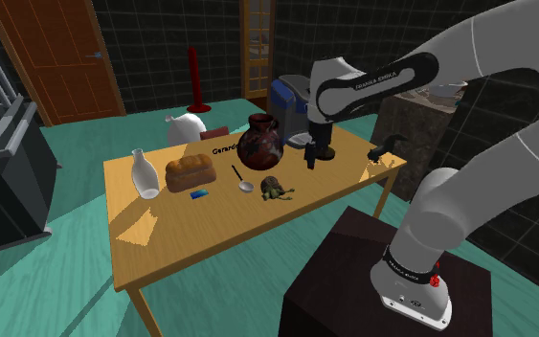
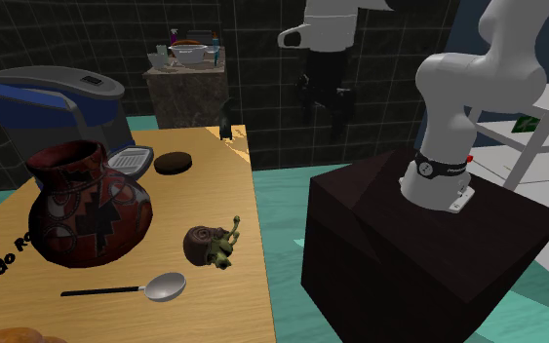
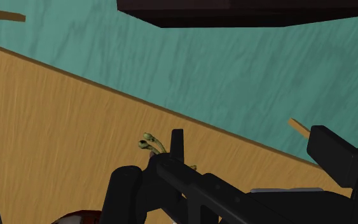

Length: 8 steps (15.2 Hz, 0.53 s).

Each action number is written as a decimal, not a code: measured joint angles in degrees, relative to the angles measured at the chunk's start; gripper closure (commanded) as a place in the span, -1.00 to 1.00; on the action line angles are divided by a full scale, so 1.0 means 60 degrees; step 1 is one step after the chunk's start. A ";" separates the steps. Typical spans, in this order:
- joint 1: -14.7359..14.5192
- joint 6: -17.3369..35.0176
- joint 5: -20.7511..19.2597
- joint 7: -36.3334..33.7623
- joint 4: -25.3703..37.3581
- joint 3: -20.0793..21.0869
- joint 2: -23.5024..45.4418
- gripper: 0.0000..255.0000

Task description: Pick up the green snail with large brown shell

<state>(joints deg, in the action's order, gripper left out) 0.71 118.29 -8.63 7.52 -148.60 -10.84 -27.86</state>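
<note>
— Well, starting at the fingers (image 3: 336, 156) of the black gripper (image 1: 313, 161): spread apart, clasping nothing, hanging in the air off the edge of the wooden table (image 1: 162, 244).

— And just past them?

— In the wrist view, two green eyestalks of the snail (image 3: 149, 141), poking out from behind one of the gripper's fingers. Beyond that, the table edge, then teal floor (image 3: 234, 70).

— Placing the snail more exactly?

— Lying on the table near the edge facing the stand (image 1: 353, 278), brown shell and green body, untouched. Lower than the gripper and toward the shoulder view's left of it, not touching. Just beside the bowl of a spoon (image 1: 242, 179).

— Further out?

— Behind the spoon, a dark red patterned jug (image 1: 260, 144), with the snail to its right in the second exterior view. Toward the shoulder view's left, a loaf of bread (image 1: 190, 172), a small blue card (image 1: 199, 194) and a white bottle (image 1: 144, 175). Behind the gripper, a blue and grey coffee machine (image 1: 286, 101).
</note>
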 measured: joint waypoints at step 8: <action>-0.0103 0.2952 0.0464 0.1345 0.0290 -0.0904 0.2934 -1.00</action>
<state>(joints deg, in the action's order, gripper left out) 0.10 136.00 -5.85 15.59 -146.86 -16.27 -10.25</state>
